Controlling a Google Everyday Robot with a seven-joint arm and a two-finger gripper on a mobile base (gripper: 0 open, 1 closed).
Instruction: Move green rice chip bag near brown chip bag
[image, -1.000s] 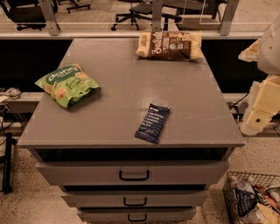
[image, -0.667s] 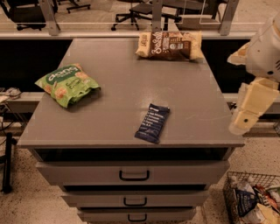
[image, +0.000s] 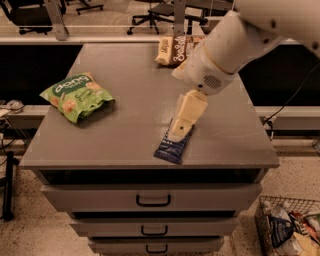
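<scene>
The green rice chip bag (image: 76, 96) lies on the left side of the grey cabinet top (image: 135, 90). The brown chip bag (image: 176, 50) lies at the far edge, partly hidden behind my arm. My white arm reaches in from the upper right. My gripper (image: 181, 130) hangs over the middle right of the top, just above a dark blue bar wrapper (image: 172, 145). It is well to the right of the green bag and holds nothing that I can see.
Drawers (image: 152, 200) run below the cabinet top. A wire basket (image: 287, 227) with packets stands on the floor at the lower right. Office chairs (image: 155, 12) and a rail stand behind the cabinet.
My arm has swung in from the right edge to over the middle right of the cabinet top. The gripper now hangs above the blue wrapper. The bags have not moved.
</scene>
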